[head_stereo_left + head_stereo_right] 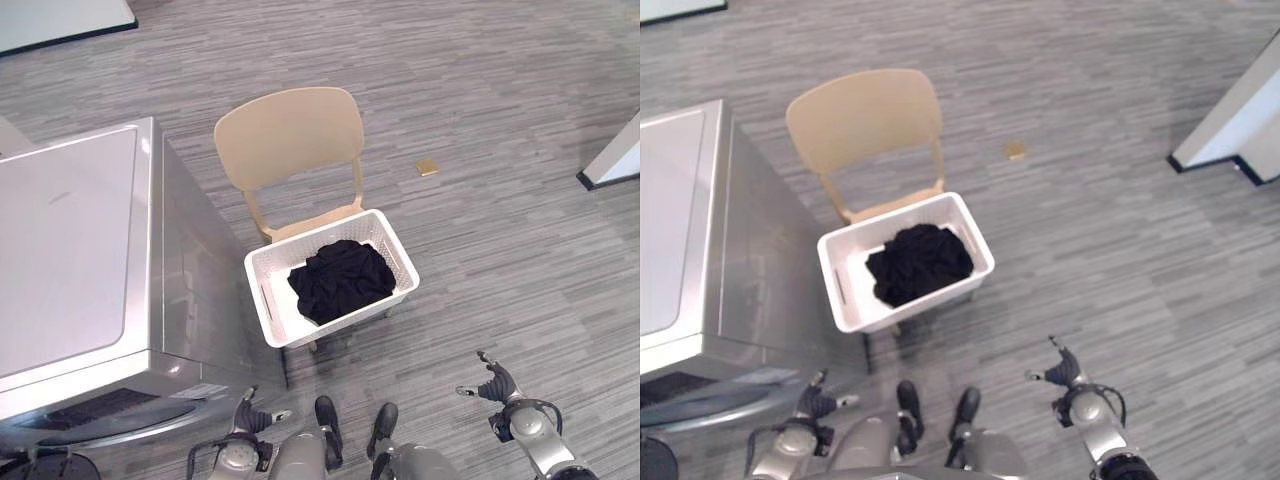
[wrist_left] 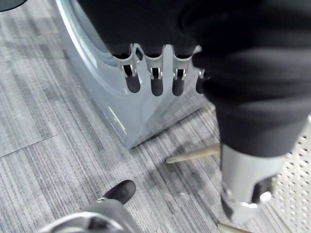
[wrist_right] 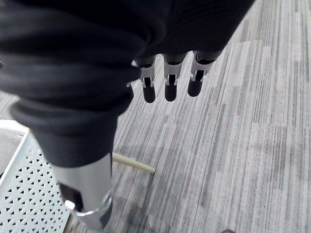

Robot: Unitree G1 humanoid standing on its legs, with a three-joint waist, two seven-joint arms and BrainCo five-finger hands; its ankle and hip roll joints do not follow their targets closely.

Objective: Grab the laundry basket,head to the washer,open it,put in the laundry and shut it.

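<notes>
A white perforated laundry basket (image 1: 268, 306) rests on the seat of a tan chair (image 1: 289, 136), with a heap of black laundry (image 1: 341, 279) inside it. The silver washer (image 1: 90, 262) stands just left of the chair, its front door (image 2: 92, 58) shut. My left hand (image 1: 252, 415) hangs low in front of the washer's corner, fingers (image 2: 153, 82) straight and empty. My right hand (image 1: 496, 383) hangs low to the right of the basket, fingers (image 3: 168, 87) straight, holding nothing. Both hands are well short of the basket.
Grey striped carpet runs all round. A small tan square (image 1: 427, 167) lies on the floor beyond the chair. A white panel with a dark base (image 1: 612, 158) stands at the right edge, another white board (image 1: 60, 20) at the far left. Chair legs (image 2: 192, 154) show beneath the basket.
</notes>
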